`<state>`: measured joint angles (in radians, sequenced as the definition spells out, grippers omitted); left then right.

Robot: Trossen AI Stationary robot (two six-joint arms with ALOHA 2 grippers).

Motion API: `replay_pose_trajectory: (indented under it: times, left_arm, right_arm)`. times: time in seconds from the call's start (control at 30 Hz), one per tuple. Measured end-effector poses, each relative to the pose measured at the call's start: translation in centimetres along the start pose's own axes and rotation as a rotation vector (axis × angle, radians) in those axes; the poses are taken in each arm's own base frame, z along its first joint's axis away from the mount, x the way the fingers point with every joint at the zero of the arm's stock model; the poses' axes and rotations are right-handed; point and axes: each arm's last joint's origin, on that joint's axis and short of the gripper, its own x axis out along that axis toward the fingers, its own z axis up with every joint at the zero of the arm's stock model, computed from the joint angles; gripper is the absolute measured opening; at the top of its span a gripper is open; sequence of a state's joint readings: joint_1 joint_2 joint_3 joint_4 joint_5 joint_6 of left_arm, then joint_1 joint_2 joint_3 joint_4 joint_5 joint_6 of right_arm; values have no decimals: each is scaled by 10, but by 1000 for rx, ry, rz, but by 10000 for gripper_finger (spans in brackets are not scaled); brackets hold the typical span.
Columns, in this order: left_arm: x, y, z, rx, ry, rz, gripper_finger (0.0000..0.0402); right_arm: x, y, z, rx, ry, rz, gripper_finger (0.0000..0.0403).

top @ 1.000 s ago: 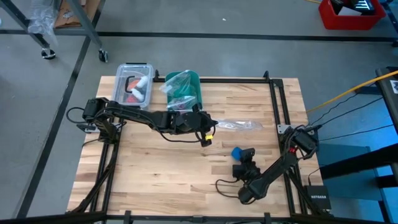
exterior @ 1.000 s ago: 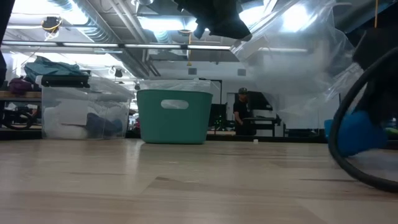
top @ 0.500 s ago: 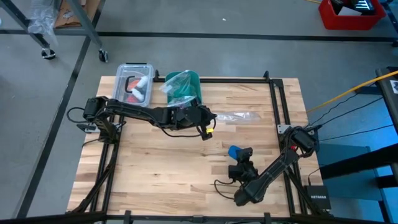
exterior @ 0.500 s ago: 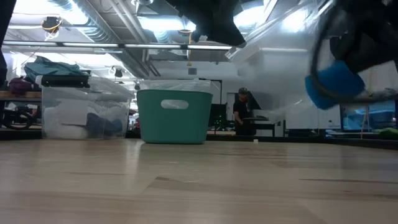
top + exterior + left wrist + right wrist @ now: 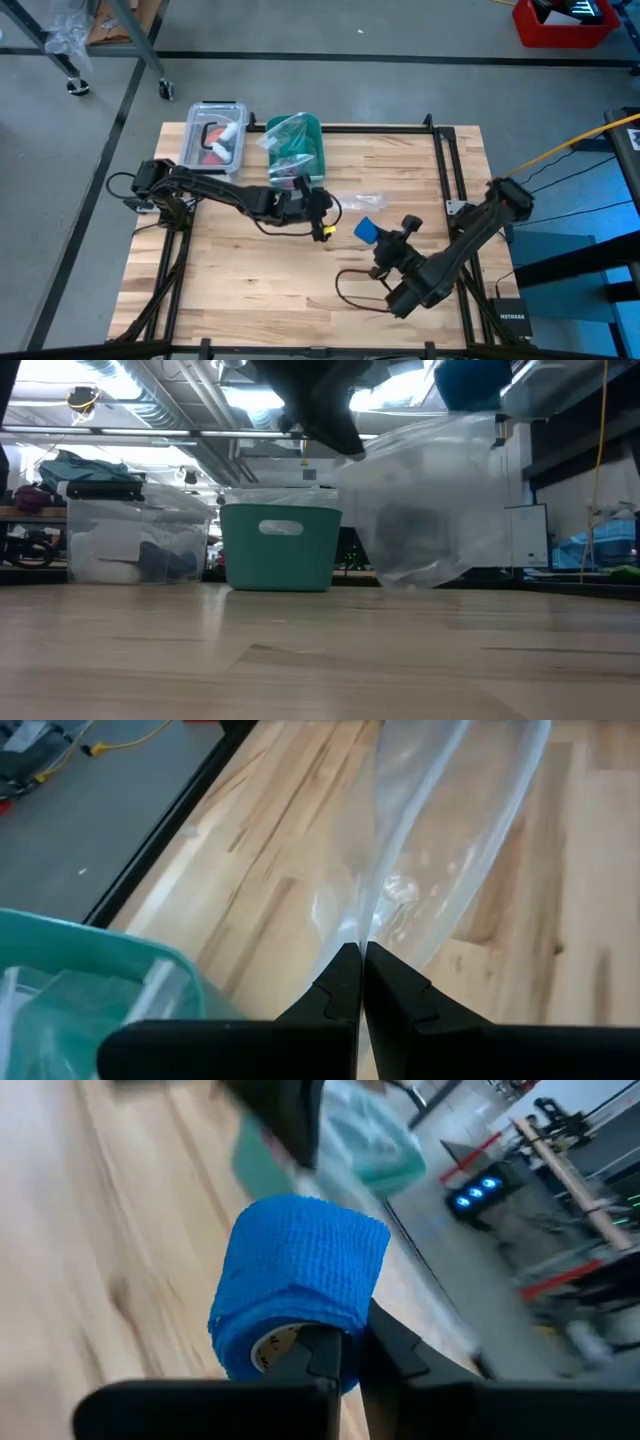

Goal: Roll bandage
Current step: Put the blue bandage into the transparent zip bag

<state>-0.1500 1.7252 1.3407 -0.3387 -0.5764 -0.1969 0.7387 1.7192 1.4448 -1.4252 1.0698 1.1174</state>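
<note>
Table [image 5: 240,270] room is wide open lower left. Right tool [image 5: 372,236] pinches the bandage [image 5: 366,230], a chunky blue roll, mid-frame; left tool [image 5: 322,212] clamps a clear bag [image 5: 352,203].

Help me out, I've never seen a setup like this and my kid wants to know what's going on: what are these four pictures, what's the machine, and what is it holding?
It is one robot with two dark arms at a wooden table, each ending in a two-finger gripper. The overhead picture shows the whole table. The low one looks level across the tabletop. The other two come from cameras on each wrist.

The left gripper is pinched shut on the edge of a clear plastic bag, which hangs above the table. The right gripper is shut on the bandage, a bright blue roll, lifted near the bag.

At the table's far edge stand a teal bin with plastic inside and a clear lidded box. Behind the table, the low view shows a workshop room.
</note>
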Motion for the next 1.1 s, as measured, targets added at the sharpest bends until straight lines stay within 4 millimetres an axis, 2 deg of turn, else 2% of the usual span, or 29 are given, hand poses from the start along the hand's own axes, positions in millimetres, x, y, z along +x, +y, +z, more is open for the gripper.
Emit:
replay_pose_trajectory:
  times: [0.17, 0.43, 0.67, 1.1]
  left_arm:
    - [-10, -16, 0, 4, -37, -37, 0]
    - [-27, -39, 4, -22, -129, -111, 0]
    - [-40, -55, 1, -10, -162, -124, 0]
    - [-58, -74, 5, -55, -263, -189, 0]
  right_arm:
    - [-7, -3, 14, 92, -107, 54, 17]
    - [3, 0, 26, 136, -122, 68, 18]
    - [10, 1, 26, 145, -6, 142, 18]
    - [10, 2, 24, 153, 52, 184, 18]
